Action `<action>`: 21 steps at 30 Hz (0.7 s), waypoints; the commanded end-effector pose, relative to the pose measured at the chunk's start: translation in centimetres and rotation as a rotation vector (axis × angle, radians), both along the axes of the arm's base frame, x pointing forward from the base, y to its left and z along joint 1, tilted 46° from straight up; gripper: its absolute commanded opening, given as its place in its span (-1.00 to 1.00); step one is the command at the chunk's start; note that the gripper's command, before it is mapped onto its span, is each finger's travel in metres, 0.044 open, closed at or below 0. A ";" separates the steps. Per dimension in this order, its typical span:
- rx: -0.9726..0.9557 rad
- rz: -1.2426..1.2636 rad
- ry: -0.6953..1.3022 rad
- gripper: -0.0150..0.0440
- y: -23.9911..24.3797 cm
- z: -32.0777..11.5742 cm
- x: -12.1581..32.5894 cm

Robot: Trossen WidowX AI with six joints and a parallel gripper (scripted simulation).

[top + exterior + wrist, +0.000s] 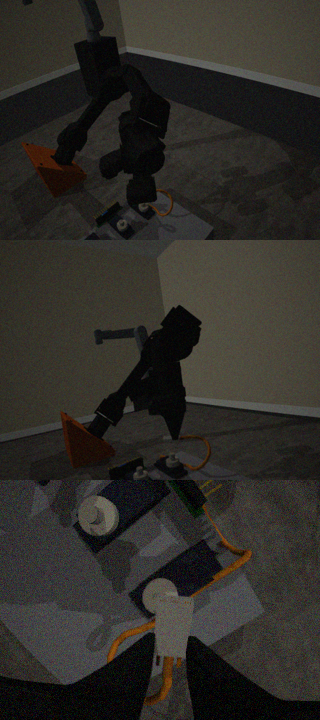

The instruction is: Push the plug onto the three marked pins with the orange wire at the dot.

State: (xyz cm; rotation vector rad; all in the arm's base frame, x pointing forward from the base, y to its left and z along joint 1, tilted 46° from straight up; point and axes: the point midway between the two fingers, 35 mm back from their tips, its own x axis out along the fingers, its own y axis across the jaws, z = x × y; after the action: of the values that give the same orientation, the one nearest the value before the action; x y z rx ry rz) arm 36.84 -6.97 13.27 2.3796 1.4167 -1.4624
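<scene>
The pale plug [176, 625] [167, 437] is between the fingertips of my gripper [171, 642] [175, 438], which is shut on it. Its free end points up the wrist view, over the round white horn of the nearer servo [192, 570] [147, 212]. Its orange lead [235, 569] [171, 202] [208, 450] leaves the back of the plug and loops out, then passes along that servo. The dark pin block [111, 213] [126, 468] has a row of yellow pins [212, 490] and a blue mark [104, 213]. The plug is off the pins, above the servo area. The dot is too dark to make out.
A second servo [122, 225] [140, 473] [132, 497] with a white horn stands beside the first. A pale grey sheet [193, 223] [45, 635] lies under them. An orange wedge-shaped mount [64, 179] [85, 453] carries the arm's base at the left.
</scene>
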 end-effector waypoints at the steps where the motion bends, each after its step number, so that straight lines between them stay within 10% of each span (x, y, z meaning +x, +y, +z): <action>1: -0.022 0.082 -0.074 -0.49 -0.6 -0.6 -0.8; 21: -0.118 0.500 -0.465 -0.49 -2.7 -3.0 -4.3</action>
State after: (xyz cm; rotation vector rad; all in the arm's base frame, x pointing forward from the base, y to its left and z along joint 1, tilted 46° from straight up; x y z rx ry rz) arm 33.25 -9.36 10.72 1.9808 1.5638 -0.8612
